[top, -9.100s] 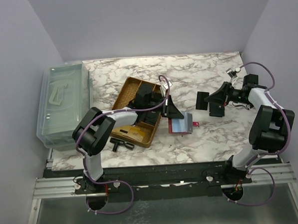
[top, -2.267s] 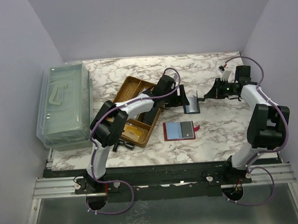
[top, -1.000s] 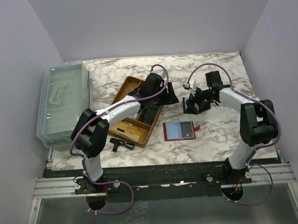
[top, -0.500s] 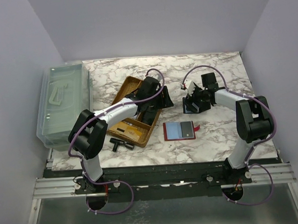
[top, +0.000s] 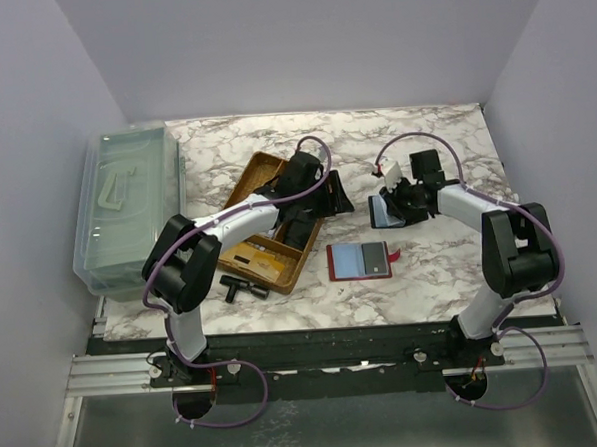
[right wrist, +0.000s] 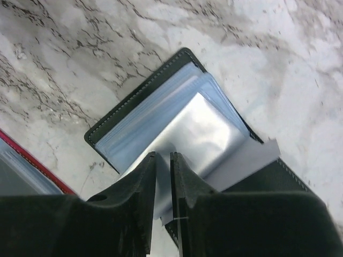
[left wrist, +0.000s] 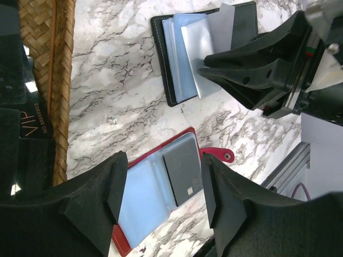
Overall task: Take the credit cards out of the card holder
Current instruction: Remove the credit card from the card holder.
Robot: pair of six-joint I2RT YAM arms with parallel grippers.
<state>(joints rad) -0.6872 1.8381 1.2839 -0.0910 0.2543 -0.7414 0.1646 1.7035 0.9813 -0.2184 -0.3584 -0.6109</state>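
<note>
— Where's the black card holder sitting?
— Flat and open on the bench, a bit right of the middle, closer to the far edge than the near one. Pale blue sleeves are fanned out inside it.
— And the right end effector?
— Down on it, fingers pressed almost together, with a pale plastic sleeve pinched between them. The sleeve's far end lies over the other sleeves.
— The left one?
— The left end effector hangs above the bench with its fingers spread wide and nothing in them. It's just by the right rim of the wicker tray, apart from the black holder.
— What's that red thing?
— A red card holder, open too, lying toward the near edge. It's just in front of the black one but not touching it. There's a grey card in one of its pockets.
— And the tray?
— Left of the middle, with a dark VIP card in it. Past it, a clear plastic box runs along the left edge.
</note>
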